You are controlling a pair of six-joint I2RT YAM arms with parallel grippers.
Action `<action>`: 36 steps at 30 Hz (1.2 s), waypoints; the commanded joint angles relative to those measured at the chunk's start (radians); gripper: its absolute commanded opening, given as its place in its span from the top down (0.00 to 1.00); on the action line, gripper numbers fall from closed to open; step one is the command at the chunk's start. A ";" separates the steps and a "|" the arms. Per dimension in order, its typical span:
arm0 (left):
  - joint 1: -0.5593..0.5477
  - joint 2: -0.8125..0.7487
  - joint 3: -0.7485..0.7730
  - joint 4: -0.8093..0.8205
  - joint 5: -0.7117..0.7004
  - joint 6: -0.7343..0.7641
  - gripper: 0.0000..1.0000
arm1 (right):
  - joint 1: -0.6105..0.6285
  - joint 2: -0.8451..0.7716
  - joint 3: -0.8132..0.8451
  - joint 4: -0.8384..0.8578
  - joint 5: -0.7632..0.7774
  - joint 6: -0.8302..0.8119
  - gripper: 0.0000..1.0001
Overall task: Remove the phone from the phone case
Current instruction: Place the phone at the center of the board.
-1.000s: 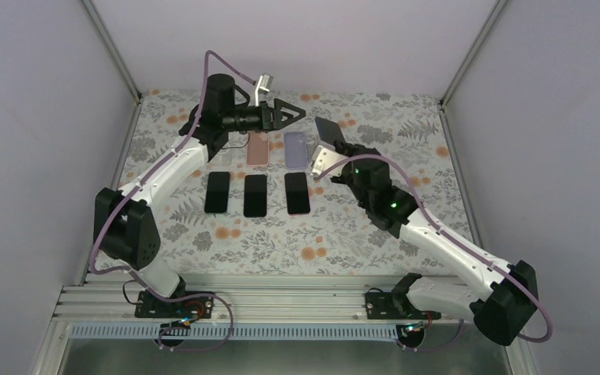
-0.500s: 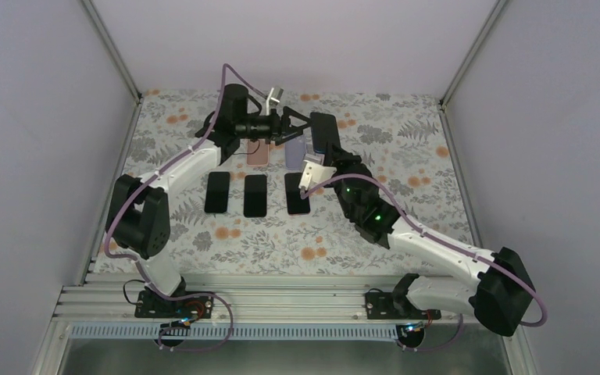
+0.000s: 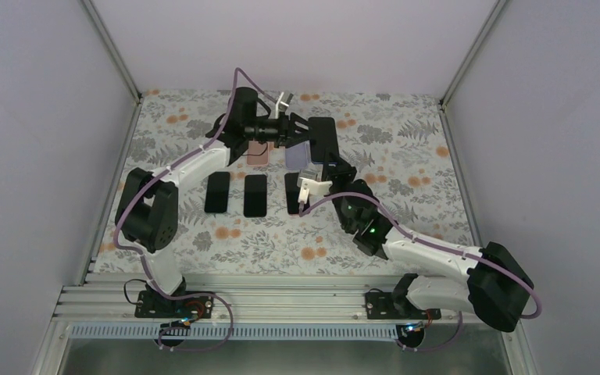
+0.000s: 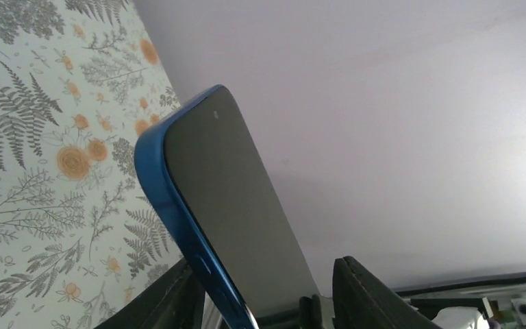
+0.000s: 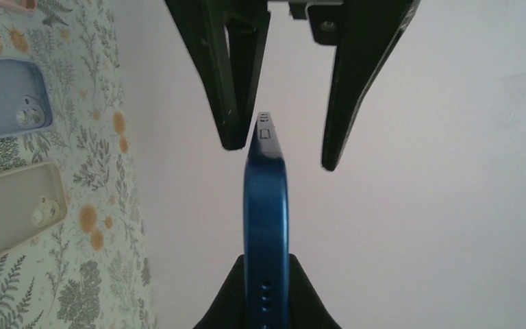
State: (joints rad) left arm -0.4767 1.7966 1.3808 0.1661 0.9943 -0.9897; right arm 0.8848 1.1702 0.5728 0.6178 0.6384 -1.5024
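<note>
The phone (image 3: 324, 139), dark screen in a blue phone case (image 5: 266, 205), lies about level in the air above the back of the table. My right gripper (image 3: 330, 166) is shut on its near end, fingers pressed to both faces (image 5: 266, 274). My left gripper (image 3: 306, 134) reaches in from the left and straddles the phone's left long edge. In the right wrist view the left gripper (image 5: 281, 151) has one finger against the case's back and the other a clear gap off the screen side. The left wrist view shows the screen (image 4: 240, 212) and blue rim (image 4: 171, 205) between the open jaws.
Three dark phones (image 3: 255, 195) lie in a row on the floral cloth below the arms. Behind them lie a pink case (image 3: 259, 152) and a lilac case (image 3: 297, 152), the lilac case (image 5: 3, 96) also showing beside a beige one (image 5: 14, 205). Grey walls enclose the table.
My right gripper turned the phone about level. The left gripper swung right onto the phone's left long edge, and its jaws narrowed from wide open around it.
</note>
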 commanded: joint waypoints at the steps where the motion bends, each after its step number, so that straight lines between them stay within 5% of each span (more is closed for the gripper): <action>1: -0.020 0.027 0.030 0.046 0.034 -0.024 0.55 | 0.023 -0.001 -0.025 0.210 0.016 -0.096 0.96; 11: -0.021 0.026 0.034 0.059 0.037 -0.026 0.94 | 0.027 -0.005 -0.030 0.205 0.015 -0.080 0.91; 17: 0.013 0.012 0.028 0.079 0.034 -0.024 0.98 | 0.023 -0.025 0.014 0.017 0.014 0.067 0.43; 22: 0.032 -0.006 0.014 0.070 0.019 0.007 0.98 | 0.010 -0.046 0.131 -0.328 -0.051 0.323 0.20; 28: 0.057 -0.026 -0.011 0.067 -0.008 0.066 0.98 | -0.071 -0.108 0.285 -0.762 -0.339 0.657 0.17; 36: 0.073 -0.039 -0.103 0.311 0.063 0.015 0.98 | -0.226 -0.170 0.373 -0.956 -0.720 0.956 0.21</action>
State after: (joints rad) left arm -0.4099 1.8091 1.3033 0.2813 1.0050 -0.9573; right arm 0.7162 1.0241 0.9012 -0.1852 0.1669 -0.7776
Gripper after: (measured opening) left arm 0.074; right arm 0.804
